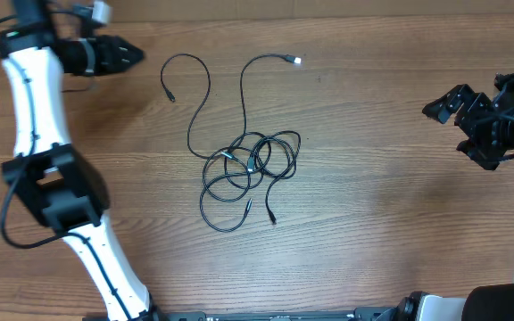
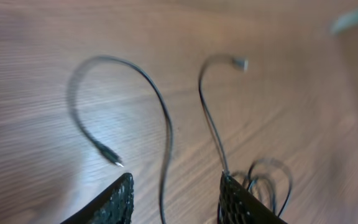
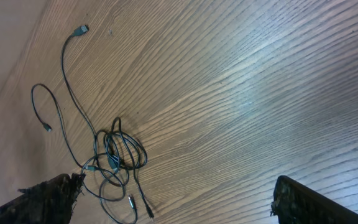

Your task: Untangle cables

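Several cables (image 1: 248, 165): knotted; two loose ends beyond knot, likely easiest pulls. Left gripper (image 1: 137, 53), right gripper (image 1: 458, 129): far from knot, unclenched, empty, poised.

The table (image 1: 391, 223) is brown wood. Long wavy lines run across it. A tiny dark dot (image 1: 319, 78) sits on the wood. Light makes one part shine pale.

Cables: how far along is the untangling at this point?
Partly done: one light-tipped end and one dark-tipped end lie stretched clear of the knot. Nothing is in hand; the left gripper and right gripper are open, off to the sides. Left to do: the cables looped together.
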`<state>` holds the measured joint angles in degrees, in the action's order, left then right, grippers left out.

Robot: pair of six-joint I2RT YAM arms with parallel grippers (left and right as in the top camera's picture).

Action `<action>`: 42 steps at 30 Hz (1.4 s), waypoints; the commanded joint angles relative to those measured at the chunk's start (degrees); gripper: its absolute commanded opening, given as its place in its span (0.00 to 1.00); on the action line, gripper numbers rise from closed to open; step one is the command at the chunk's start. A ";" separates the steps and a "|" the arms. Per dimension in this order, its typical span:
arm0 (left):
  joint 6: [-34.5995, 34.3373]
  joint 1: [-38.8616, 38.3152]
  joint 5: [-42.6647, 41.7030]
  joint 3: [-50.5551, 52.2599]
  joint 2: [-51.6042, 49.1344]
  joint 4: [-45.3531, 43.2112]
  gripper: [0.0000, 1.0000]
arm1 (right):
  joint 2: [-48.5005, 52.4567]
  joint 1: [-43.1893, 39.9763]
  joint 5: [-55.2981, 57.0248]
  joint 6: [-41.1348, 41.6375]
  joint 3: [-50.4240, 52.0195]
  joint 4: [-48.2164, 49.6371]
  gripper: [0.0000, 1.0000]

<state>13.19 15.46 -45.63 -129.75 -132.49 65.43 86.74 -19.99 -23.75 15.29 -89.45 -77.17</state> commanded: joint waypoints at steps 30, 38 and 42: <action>-46.69 -21.07 43.12 8.66 0.59 19.61 0.94 | -0.68 0.17 -0.33 -0.46 0.20 1.86 1.00; -50.58 -23.37 36.02 17.40 0.59 12.44 0.85 | -0.68 0.17 -0.33 -0.48 0.20 1.88 1.00; -58.12 -24.98 41.72 20.48 0.59 10.23 0.86 | -0.68 0.17 -0.33 -0.50 0.20 1.90 1.00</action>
<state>-37.12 -8.34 -7.07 -111.57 -132.49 77.01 86.74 -19.99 -23.77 15.14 -89.45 -75.64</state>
